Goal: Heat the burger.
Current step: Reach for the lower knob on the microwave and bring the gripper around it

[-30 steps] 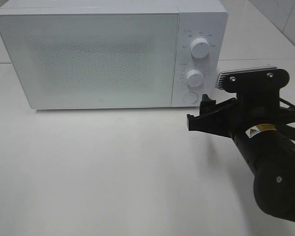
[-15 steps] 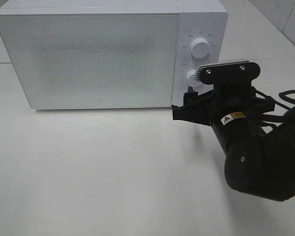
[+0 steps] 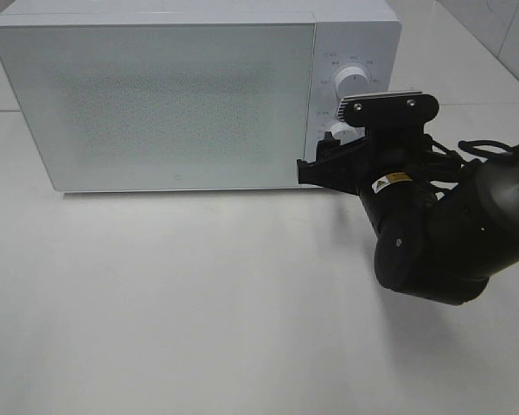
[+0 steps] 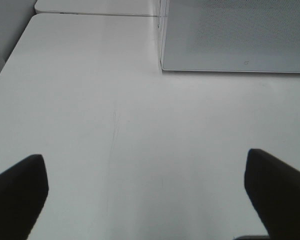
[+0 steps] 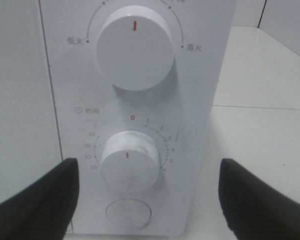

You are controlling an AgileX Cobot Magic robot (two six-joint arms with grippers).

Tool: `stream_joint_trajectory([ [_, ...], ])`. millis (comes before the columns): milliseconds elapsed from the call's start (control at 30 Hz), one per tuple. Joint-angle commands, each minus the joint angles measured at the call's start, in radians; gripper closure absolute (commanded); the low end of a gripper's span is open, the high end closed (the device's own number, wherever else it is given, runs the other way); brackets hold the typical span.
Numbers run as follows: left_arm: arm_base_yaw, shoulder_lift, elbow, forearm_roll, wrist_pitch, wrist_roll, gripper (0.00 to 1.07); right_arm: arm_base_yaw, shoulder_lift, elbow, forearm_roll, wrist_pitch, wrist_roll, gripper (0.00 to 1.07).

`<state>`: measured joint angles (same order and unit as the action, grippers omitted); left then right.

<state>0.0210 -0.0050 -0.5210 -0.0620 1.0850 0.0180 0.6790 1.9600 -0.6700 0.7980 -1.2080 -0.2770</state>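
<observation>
The burger is out of view in every frame. A white microwave [image 3: 173, 95] stands at the back of the table with its door closed. My right gripper [image 3: 322, 164] is open right in front of its control panel. In the right wrist view the right gripper [image 5: 147, 200] has a dark finger [image 5: 35, 200] on either side of the timer knob [image 5: 130, 160] and the round button [image 5: 129, 213], holding nothing. My left gripper [image 4: 147, 195] is open over bare table near the microwave's front left corner [image 4: 162, 67]; it does not appear in the exterior view.
The power knob [image 5: 135, 47] sits above the timer knob, and the right arm partly covers the lower knob [image 3: 336, 131]. White table [image 3: 173, 303] stretches in front of the microwave. A second white surface [image 5: 270, 65] lies behind to the right.
The right arm has swung left and forward, bringing its gripper from beside the microwave up to the control panel. The left gripper's earlier position is not shown.
</observation>
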Motion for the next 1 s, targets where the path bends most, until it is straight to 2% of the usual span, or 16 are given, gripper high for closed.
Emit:
stream_joint_trajectory([
  [33,0.003,-0.022,0.005,0.000,-0.013,-0.006,0.07,-0.012,0.018,-0.026,-0.019,-0.075,0.008,0.32],
  [433,0.003,-0.022,0.005,0.000,-0.013,-0.006,0.07,-0.045,0.114,-0.120,-0.055,-0.046,0.059,0.32],
  [767,0.003,-0.022,0.005,0.000,-0.013,-0.006,0.07,-0.057,0.142,-0.154,-0.067,-0.039,0.058,0.32],
  [867,0.003,-0.022,0.005,0.000,-0.013,-0.006,0.07,-0.057,0.143,-0.154,-0.063,-0.040,0.057,0.36],
  [900,0.003,-0.022,0.005,0.000,-0.013,-0.006,0.07,-0.057,0.145,-0.154,-0.063,-0.042,0.057,0.41],
  [933,0.003,-0.022,0.005,0.000,-0.013,-0.006,0.07,-0.057,0.145,-0.154,-0.063,-0.042,0.057,0.41],
  [967,0.003,-0.022,0.005,0.000,-0.013,-0.006,0.07,-0.057,0.145,-0.154,-0.063,-0.045,0.057,0.49],
  [1000,0.003,-0.022,0.005,0.000,-0.013,-0.006,0.07,-0.057,0.145,-0.154,-0.063,-0.045,0.057,0.49],
])
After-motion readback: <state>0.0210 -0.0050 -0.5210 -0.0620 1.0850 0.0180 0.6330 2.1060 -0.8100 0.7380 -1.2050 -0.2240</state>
